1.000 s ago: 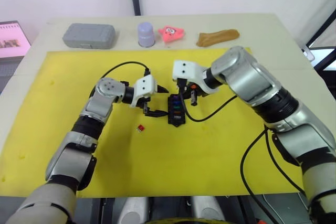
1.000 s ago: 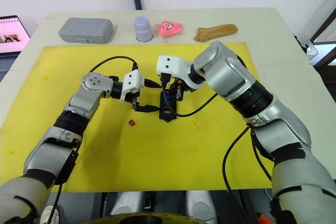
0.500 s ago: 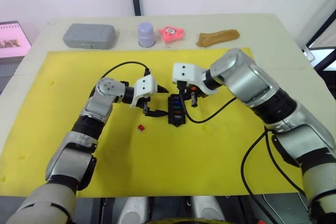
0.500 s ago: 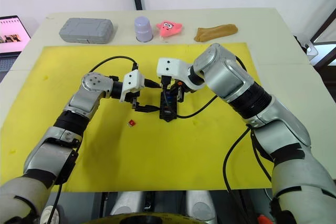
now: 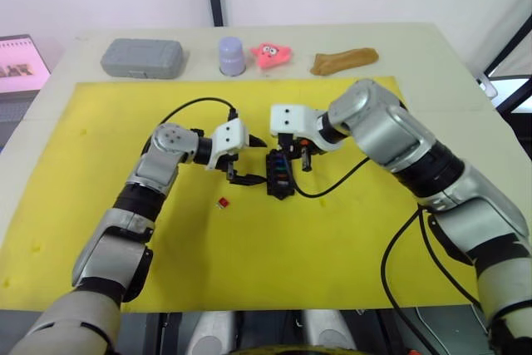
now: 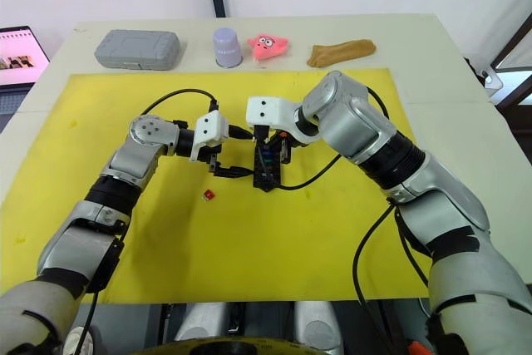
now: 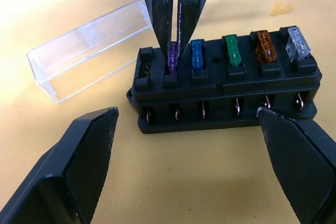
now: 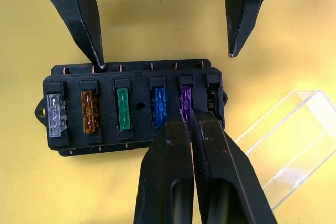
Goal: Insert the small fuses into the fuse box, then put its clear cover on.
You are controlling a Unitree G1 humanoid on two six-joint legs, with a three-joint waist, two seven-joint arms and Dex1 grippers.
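The black fuse box [image 7: 226, 95] lies on the yellow mat [image 5: 349, 239], between my two arms. Its slots hold clear, amber, green, blue and purple fuses; the end slot beside the purple one is empty. My right gripper [image 8: 186, 121] is shut on the purple fuse [image 8: 185, 98], which stands in its slot. My left gripper [image 7: 186, 111] is open, its fingers [image 7: 84, 150] beside the box's left long side. The clear cover [image 7: 89, 48] lies on the mat just behind the box. A red fuse [image 5: 222, 203] lies loose on the mat, left of the box.
Along the table's far edge stand a grey case [image 5: 141, 57], a lavender cup [image 5: 232, 54], a pink toy [image 5: 271, 52] and a brown lump [image 5: 344, 59]. A laptop [image 5: 21, 62] sits at the far left. Black cables loop over the mat beside both wrists.
My right gripper has edged slightly left over the fuse box. The left arm, the box and the red fuse stay where they were.
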